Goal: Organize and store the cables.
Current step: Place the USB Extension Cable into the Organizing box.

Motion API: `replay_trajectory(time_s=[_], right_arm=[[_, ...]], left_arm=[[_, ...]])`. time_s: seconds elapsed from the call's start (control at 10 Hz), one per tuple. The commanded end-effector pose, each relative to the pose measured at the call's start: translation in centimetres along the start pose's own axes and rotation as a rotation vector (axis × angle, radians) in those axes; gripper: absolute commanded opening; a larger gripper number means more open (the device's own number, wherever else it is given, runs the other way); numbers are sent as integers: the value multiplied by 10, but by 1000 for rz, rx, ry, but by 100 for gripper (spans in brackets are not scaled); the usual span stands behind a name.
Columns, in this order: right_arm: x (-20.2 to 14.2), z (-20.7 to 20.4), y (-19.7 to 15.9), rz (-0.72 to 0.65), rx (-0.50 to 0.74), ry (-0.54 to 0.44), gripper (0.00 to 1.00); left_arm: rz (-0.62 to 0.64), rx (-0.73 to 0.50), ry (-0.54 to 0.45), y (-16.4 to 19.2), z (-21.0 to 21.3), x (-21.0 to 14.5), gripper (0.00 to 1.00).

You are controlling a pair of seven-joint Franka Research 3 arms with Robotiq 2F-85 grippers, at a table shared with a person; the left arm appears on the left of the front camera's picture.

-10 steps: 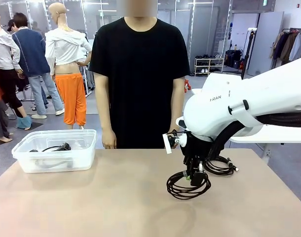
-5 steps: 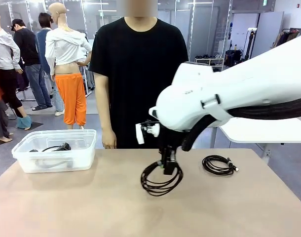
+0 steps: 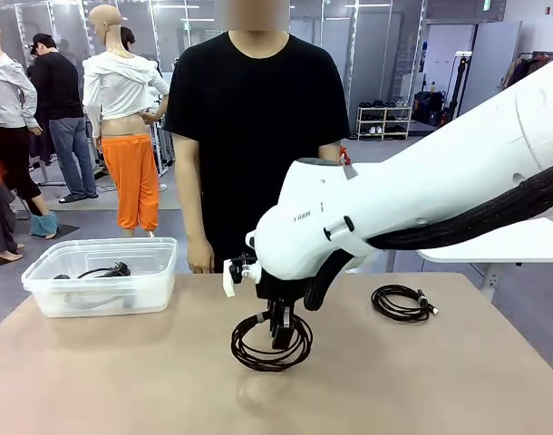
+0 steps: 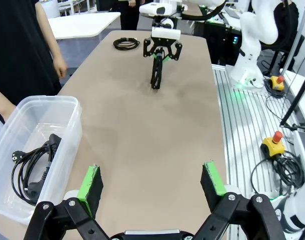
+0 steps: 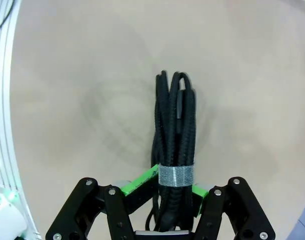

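A coiled black cable [image 3: 269,344] hangs above the middle of the table, and my right gripper [image 3: 281,333] is shut on its top. In the right wrist view the same coil [image 5: 174,135] runs up from between the green pads [image 5: 137,181], bound by a grey band. The left wrist view shows it far off as a dark coil [image 4: 156,75]. A second coiled cable [image 3: 402,302] lies flat on the table at the right. A third cable [image 3: 102,272] rests inside the clear bin [image 3: 100,290] at the left. My left gripper [image 4: 153,181] stands open above the table beside the bin [image 4: 67,145].
A person in a black shirt [image 3: 257,136] stands at the far edge, hands down by the sides. The tan tabletop [image 3: 122,381] is bare between the bin and the hanging coil. A white side table [image 3: 494,245] stands off to the right.
My right arm has carried the coil leftward from the right part of the table to the middle. The coil on the table and the bin have not moved.
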State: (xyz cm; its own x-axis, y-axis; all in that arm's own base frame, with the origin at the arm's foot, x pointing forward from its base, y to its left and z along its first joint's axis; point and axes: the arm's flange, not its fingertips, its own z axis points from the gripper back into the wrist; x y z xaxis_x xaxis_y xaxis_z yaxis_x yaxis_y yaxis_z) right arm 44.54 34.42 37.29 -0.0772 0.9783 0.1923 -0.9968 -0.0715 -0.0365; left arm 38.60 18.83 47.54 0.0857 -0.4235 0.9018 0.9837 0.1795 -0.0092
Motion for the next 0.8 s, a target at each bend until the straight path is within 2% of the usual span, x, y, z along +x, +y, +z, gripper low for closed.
replay_trajectory(time_s=[0.0, 0.1, 0.2, 0.3, 0.4, 0.5, 0.7], right_arm=[[2, -10, 18, -11, 31, 52, 6], [2, -14, 25, 1, 51, 64, 28], [2, -14, 28, -5, 57, 63, 42], [0, -13, 30, -15, 56, 62, 64], [-2, -12, 32, -28, 69, 53, 78], [-5, -14, 36, -40, 92, 49, 100], [-9, -12, 40, -56, 92, 45, 100]], left_arm=[[-9, -5, -12, -3, 2, 1, 100], [-9, -5, -12, -3, 2, 1, 100], [-9, -5, -12, -3, 2, 1, 100], [-9, -5, -12, -3, 2, 1, 100], [-9, -5, -12, -3, 2, 1, 100], [-9, -5, -12, -3, 2, 1, 100], [-9, -5, -12, -3, 2, 1, 100]])
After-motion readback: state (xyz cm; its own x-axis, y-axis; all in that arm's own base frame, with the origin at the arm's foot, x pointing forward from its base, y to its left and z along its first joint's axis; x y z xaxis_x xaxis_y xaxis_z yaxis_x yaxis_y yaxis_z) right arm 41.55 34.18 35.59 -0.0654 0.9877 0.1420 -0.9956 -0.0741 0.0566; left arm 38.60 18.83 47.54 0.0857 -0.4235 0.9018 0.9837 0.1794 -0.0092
